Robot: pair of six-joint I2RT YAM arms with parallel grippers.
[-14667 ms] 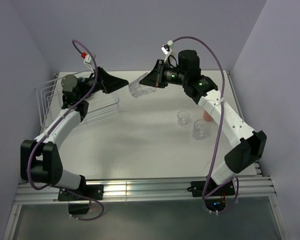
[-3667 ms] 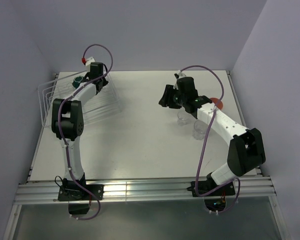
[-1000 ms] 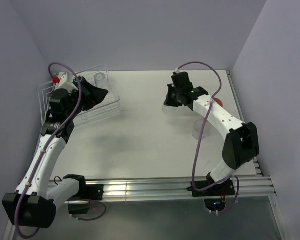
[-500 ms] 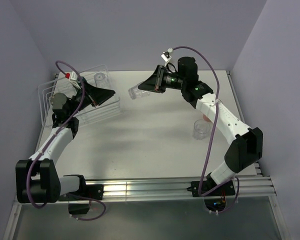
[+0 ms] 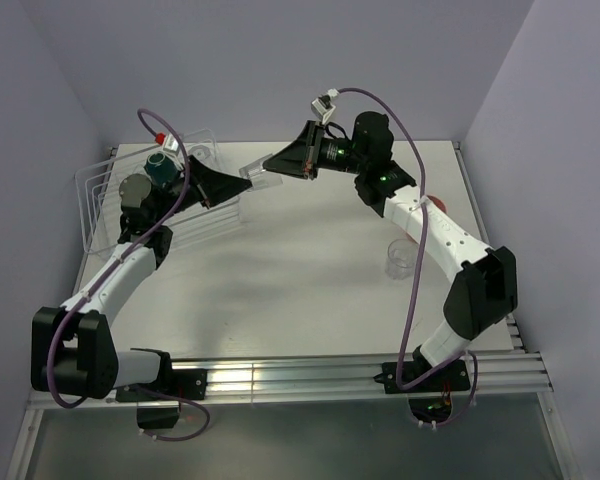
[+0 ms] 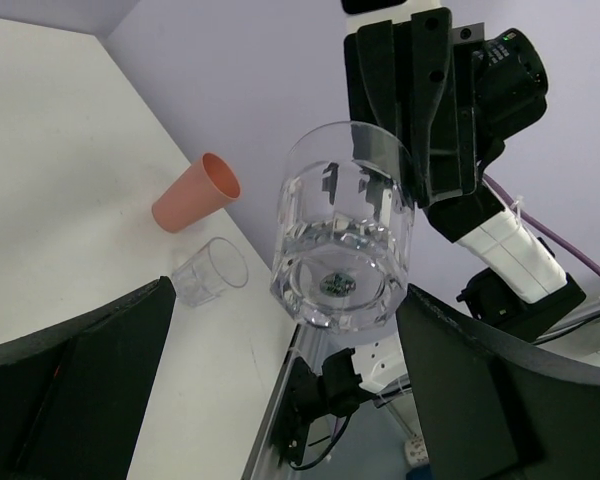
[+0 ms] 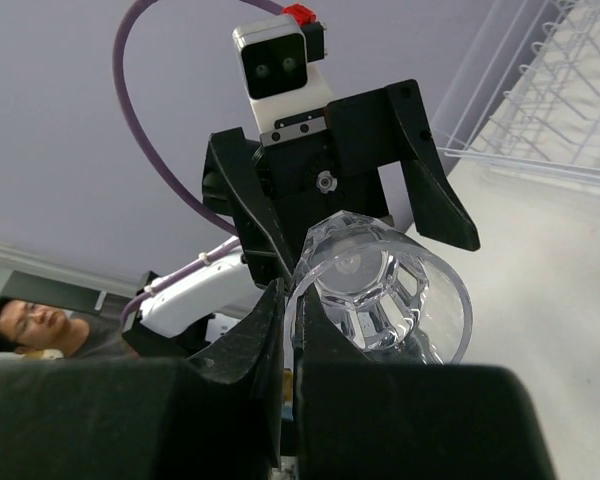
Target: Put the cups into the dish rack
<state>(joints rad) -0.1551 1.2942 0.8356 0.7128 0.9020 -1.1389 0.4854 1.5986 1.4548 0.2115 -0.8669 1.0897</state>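
Observation:
My right gripper is shut on the rim of a clear tumbler and holds it in the air, lying sideways, just right of the dish rack. In the right wrist view the fingers pinch the tumbler's wall. My left gripper is open and faces the tumbler's base. Its fingers stand wide on either side without touching it. A dark green mug sits in the rack. A second clear tumbler stands on the table, and a salmon-pink cup stands upright beyond it.
The rack's ribbed wall shows at the upper right of the right wrist view. The right arm crosses the back right of the table and partly hides the salmon cup. Purple walls close in the back and sides.
My right gripper has carried the tumbler left and up toward the rack. My left gripper has swung right to face it. The green mug now shows in the rack.

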